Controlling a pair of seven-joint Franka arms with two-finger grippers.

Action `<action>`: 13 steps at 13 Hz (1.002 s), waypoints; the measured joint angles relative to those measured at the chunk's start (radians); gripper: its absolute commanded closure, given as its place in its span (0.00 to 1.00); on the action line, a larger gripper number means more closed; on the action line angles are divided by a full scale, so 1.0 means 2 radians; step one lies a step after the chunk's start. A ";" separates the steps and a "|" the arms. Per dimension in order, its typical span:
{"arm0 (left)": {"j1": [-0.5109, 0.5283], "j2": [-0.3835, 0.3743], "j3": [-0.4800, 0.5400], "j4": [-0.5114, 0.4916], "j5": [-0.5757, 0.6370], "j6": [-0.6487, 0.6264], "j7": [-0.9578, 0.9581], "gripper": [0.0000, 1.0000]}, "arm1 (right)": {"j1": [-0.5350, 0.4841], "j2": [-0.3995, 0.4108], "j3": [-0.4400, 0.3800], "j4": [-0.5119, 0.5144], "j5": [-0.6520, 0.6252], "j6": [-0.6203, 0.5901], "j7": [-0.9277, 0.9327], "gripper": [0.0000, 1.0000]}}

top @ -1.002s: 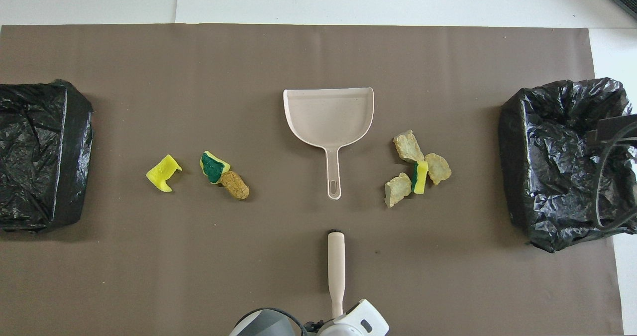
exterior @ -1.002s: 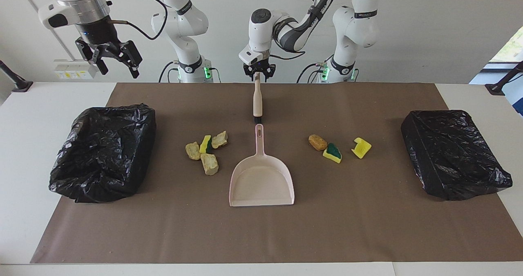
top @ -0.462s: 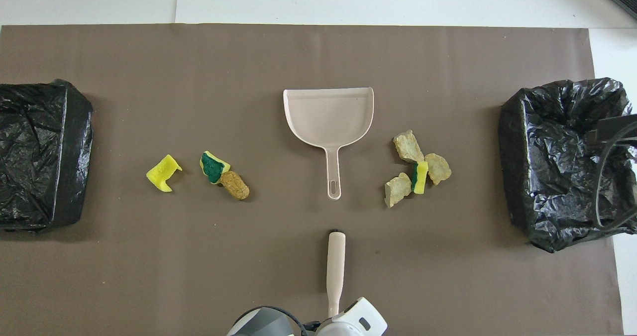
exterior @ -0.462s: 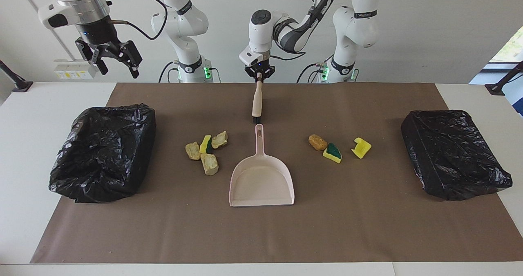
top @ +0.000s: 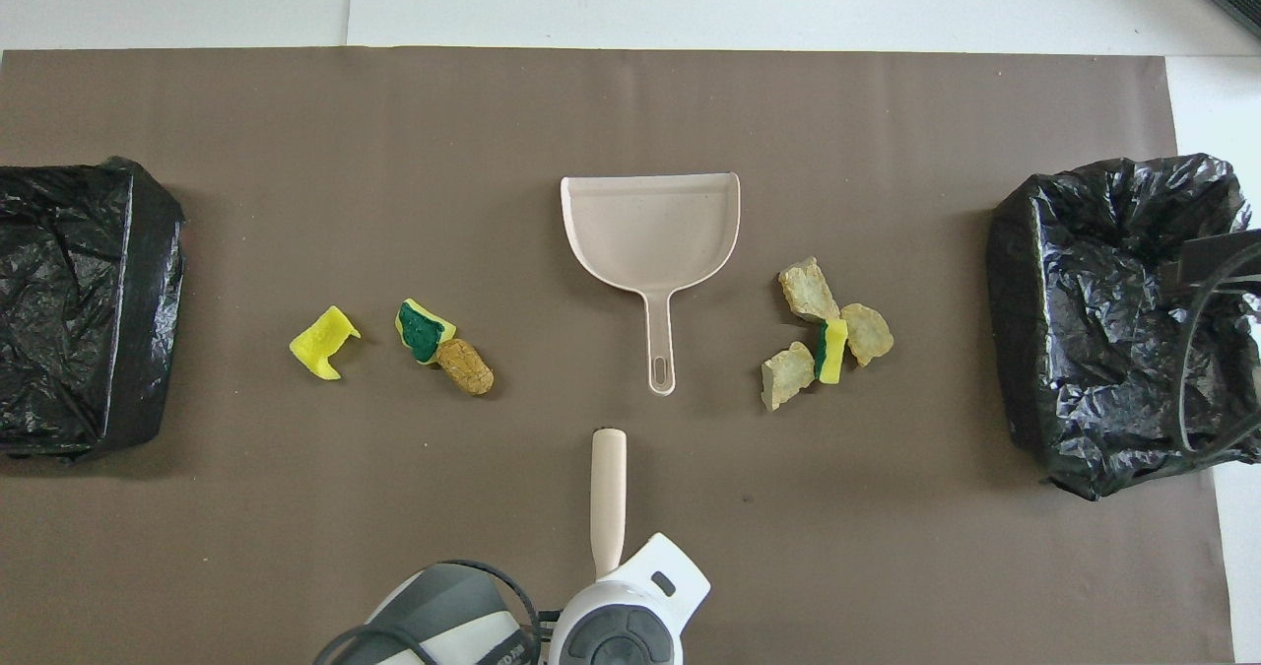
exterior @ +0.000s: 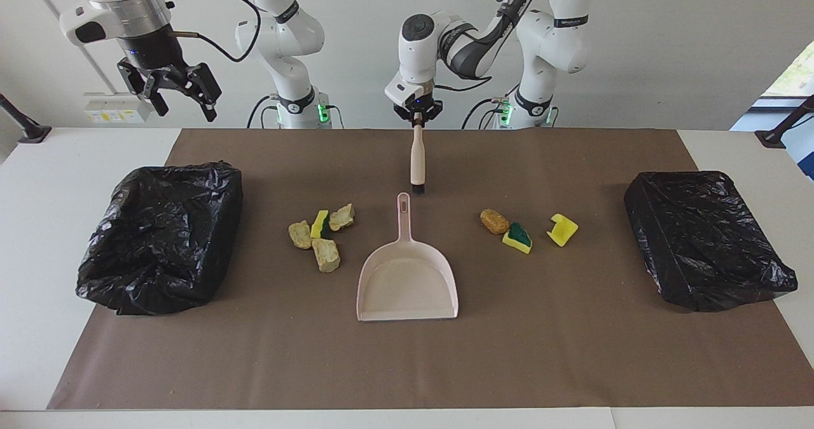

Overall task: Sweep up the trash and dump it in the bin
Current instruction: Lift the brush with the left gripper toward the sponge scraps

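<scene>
The trash lies in two clusters on the brown mat (exterior: 407, 365). Tan chunks with a yellow-green sponge bit (exterior: 321, 235) (top: 823, 335) lie toward the right arm's end. An orange-brown lump (exterior: 494, 220), a green-backed sponge bit (exterior: 517, 237) and a yellow scrap (exterior: 562, 229) lie toward the left arm's end. Between the clusters rests a beige dustpan (exterior: 407, 276) (top: 650, 227), handle toward the robots. My left gripper (exterior: 418, 116) is shut on the handle end of a beige brush (exterior: 417, 156) (top: 608, 488), which hangs with its bristle end just off the dustpan's handle tip. My right gripper (exterior: 168, 89) waits open, high up.
A bin lined with a black bag (exterior: 162, 235) (top: 1113, 320) stands at the right arm's end of the mat, under the raised right gripper. A second black-bagged bin (exterior: 706, 238) (top: 79, 300) stands at the left arm's end.
The left gripper's fingers closed on the brush handle. It then carried the brush a little toward the left arm's end of the table. The right arm stayed put.
</scene>
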 measured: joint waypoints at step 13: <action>0.313 -0.012 0.003 0.060 0.093 -0.049 0.237 1.00 | 0.085 0.017 0.009 -0.049 -0.009 0.063 -0.035 0.00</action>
